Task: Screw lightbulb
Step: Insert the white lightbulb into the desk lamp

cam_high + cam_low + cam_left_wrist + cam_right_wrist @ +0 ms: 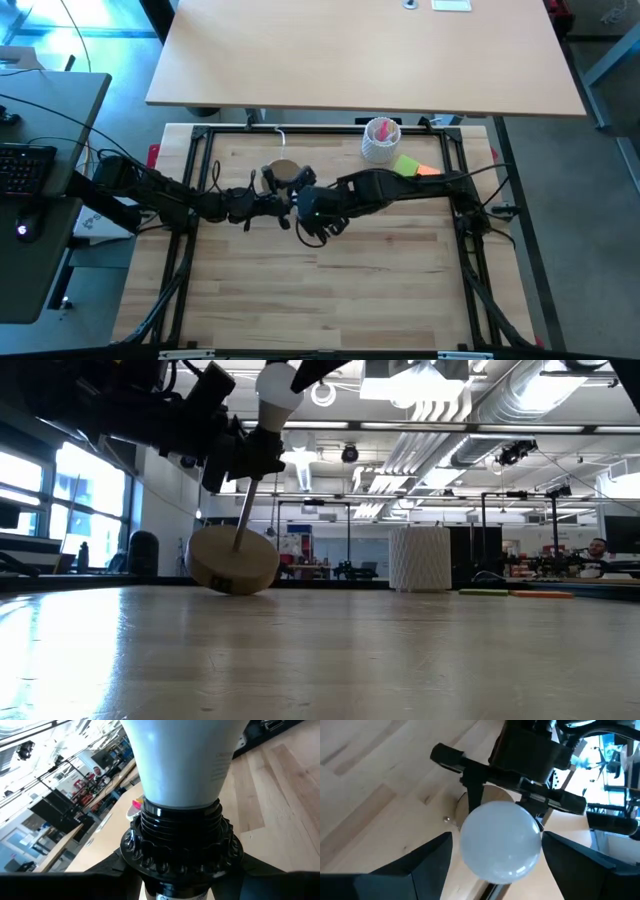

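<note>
Bulb [276, 392] sits seated in a black ribbed socket [182, 837], raised clear of the tabletop [330, 290] at the middle of the work area, where the two arms meet. From the low view the socket tops a thin metal rod [243, 515] that slants down to a round wooden base [233, 561]; the base is tipped, with only its lower edge on the wood. The whole stand leans toward the right side of that view.

The left tool [262, 202] grips the stand just under the socket; its dark fingers [107, 870] show on both sides of the black collar in its wrist view, closed against it. The white neck of the bulb fills the upper part of that view, its threads already inside the socket rings.

The right tool [495, 865] reaches in from the other side. Its two fingers stand on either side of the bulb's round white dome [501, 842], spread about as wide as the dome, with a thin gap visible on each side; whether the pads actually touch the glass I cannot tell.

Toward the far edge of the tabletop stands a white ribbed cup [381, 141] with pink contents, and just beside it lie a green block [407, 165] and an orange piece [428, 170].
</note>
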Tool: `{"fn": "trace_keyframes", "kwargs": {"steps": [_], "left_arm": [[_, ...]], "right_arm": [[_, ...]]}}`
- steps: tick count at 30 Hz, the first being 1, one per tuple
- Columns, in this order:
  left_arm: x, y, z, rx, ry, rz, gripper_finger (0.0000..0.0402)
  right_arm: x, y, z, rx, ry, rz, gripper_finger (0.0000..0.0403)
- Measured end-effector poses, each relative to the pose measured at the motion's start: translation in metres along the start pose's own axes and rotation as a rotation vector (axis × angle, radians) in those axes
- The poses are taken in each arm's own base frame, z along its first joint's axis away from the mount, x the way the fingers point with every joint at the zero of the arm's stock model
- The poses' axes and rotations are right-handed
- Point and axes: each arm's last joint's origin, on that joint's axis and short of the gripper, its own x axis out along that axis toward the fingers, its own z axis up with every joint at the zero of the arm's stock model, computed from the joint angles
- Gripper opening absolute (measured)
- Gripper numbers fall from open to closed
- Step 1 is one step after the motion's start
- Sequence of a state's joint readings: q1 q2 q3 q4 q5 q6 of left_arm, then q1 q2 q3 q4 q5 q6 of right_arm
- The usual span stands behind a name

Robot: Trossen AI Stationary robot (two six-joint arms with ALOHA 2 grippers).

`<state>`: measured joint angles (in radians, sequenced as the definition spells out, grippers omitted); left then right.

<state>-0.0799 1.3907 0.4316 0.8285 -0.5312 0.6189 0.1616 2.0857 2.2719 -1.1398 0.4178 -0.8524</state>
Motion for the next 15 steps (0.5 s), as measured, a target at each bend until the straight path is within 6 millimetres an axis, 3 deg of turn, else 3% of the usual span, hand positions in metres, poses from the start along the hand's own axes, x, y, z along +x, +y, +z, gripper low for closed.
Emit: {"fn": "trace_keyframes", "kwargs": {"steps": [3,9,15], "left_arm": [[0.0,0.0,0.0,-0.001,0.0,-0.001,0.0163],[0.0,0.0007,0.0,-0.018,0.007,0.017,0.0163],[-0.0003,0.0032,0.0012,-0.072,0.011,0.073,0.0163]], "right_arm": [[0.0069,0.0018,0.002,0.054,0.017,-0.037,0.0301],[0.0107,0.0009,0.0032,0.345,0.033,-0.102,0.0271],[0.0116,-0.0051,0.0052,0.843,-0.025,-0.171,0.0254]]}}
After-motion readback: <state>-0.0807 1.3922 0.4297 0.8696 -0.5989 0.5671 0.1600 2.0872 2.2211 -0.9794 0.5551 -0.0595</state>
